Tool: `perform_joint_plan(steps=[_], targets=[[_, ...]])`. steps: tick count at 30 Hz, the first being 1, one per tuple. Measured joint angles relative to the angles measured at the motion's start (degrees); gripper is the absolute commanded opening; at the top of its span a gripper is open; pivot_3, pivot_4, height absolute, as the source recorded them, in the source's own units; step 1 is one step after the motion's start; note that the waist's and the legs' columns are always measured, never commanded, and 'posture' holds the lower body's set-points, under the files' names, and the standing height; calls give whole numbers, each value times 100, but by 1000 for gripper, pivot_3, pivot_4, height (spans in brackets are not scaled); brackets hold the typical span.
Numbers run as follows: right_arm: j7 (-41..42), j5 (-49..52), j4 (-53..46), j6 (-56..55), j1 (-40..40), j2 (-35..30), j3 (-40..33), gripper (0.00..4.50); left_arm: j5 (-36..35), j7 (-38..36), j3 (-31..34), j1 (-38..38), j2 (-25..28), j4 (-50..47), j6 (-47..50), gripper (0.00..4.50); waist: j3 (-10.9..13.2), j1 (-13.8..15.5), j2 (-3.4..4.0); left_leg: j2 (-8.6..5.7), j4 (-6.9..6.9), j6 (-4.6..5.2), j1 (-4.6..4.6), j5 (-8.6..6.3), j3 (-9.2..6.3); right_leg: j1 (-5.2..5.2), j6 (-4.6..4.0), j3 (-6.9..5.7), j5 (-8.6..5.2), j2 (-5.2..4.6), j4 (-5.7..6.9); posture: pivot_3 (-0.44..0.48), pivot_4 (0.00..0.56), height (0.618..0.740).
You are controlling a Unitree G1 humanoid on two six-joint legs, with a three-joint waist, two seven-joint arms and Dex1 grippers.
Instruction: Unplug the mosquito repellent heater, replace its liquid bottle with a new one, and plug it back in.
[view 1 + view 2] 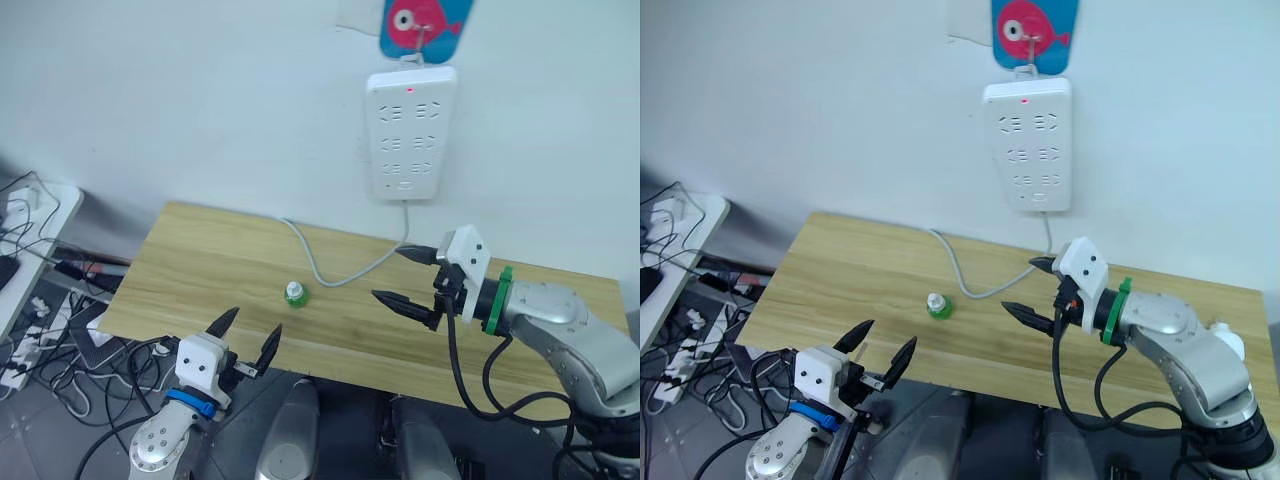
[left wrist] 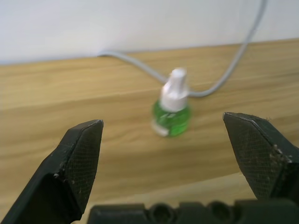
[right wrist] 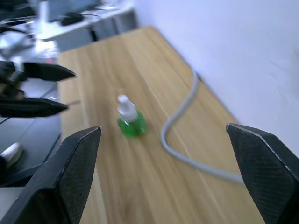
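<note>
Left gripper (image 1: pixel 245 338) and right gripper (image 1: pixel 405 277) hover spread, flanking the bottle (image 1: pixel 295 294).

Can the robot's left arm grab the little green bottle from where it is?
Probably yes. The left gripper hangs open at the table's near edge, and the green bottle stands upright just beyond it with only bare wood between them.

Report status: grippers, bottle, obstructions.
Left gripper open, empty. Right gripper open, empty. Green bottle upright on table, between them. Grey cable behind bottle.
</note>
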Motion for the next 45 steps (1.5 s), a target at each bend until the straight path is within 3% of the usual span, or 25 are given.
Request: perform_joint_plan(steps=[7, 23, 32, 35, 40, 45], targets=[[643, 203, -35, 53, -213, -301, 205, 4472, 215, 89, -330, -1210, -392, 1786, -507, 4500, 1, 304, -2, -8, 15, 10, 0, -5, 24, 2, -10, -1, 28, 4, -2, 327, 350, 740], [173, 441, -200, 642, -348, -199, 102, 4472, 556, 85, -698, -2907, -535, 4264, -1410, 4500, 5, 314, -8, -13, 18, 28, 10, -16, 54, -2, -16, 15, 37, 14, 7, 258, 358, 740], [116, 595, -309, 839, -345, -332, -57, 4472, 653, 238, -730, -3395, -638, 5028, -1917, 4500, 5, 304, -9, -14, 17, 32, 12, -18, 57, -4, -20, 14, 39, 19, 10, 238, 356, 740], [68, 649, -360, 905, -344, -345, -112, 4500, 672, 318, -729, -3491, -665, 5219, -2064, 3896, 5, 302, -9, -14, 18, 32, 12, -18, 56, -4, -20, 14, 40, 19, 10, 237, 357, 740], [-33, 720, -399, 1013, -344, -344, -131, 4500, 699, 329, -733, -3701, -687, 5552, -2261, 2285, 5, 295, -9, -16, 19, 32, 12, -18, 57, -4, -20, 13, 40, 20, 11, 235, 354, 740], [-115, 752, -444, 1012, -305, -346, -129, 4500, 698, 315, -738, -3760, -693, 5621, -2296, 2268, 5, 282, -10, -16, 19, 32, 12, -18, 57, -4, -20, 12, 40, 23, 11, 236, 350, 740]])
